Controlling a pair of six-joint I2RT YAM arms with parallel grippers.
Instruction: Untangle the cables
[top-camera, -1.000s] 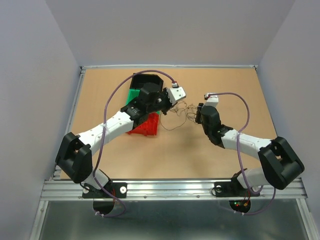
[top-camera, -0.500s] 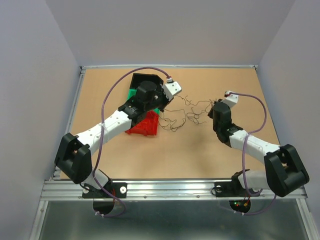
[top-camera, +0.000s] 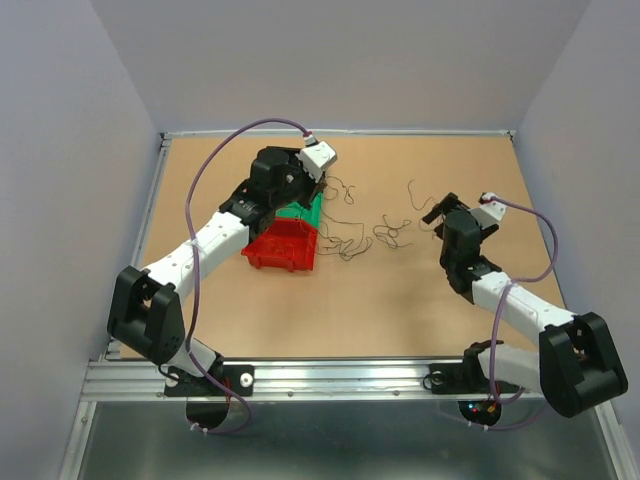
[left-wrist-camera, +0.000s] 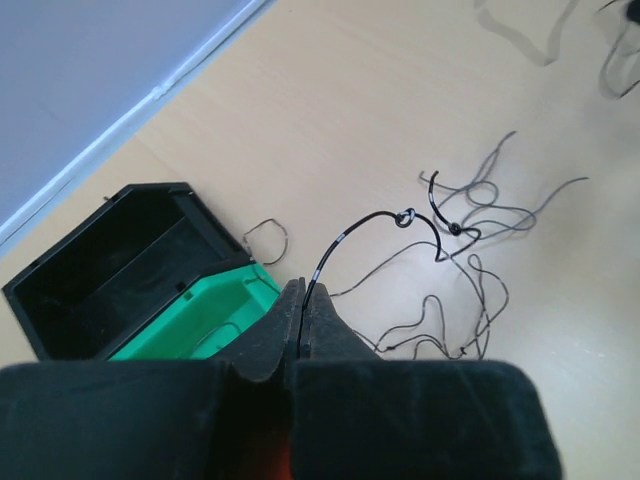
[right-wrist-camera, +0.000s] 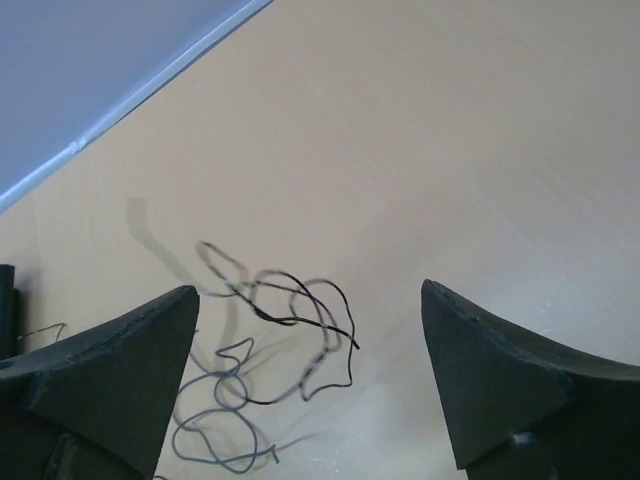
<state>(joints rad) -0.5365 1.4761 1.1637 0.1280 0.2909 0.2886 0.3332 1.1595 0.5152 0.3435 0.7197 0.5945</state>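
The left arm (top-camera: 215, 235) reaches far, its left gripper (left-wrist-camera: 298, 305) pinched tight on a cable (left-wrist-camera: 380, 216). The right arm (top-camera: 510, 300) angles left, its right gripper (right-wrist-camera: 308, 290) spread wide.

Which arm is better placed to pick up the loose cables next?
Right. The right hand is open and faces the loose cables close in front. The left hand is shut on a cable.
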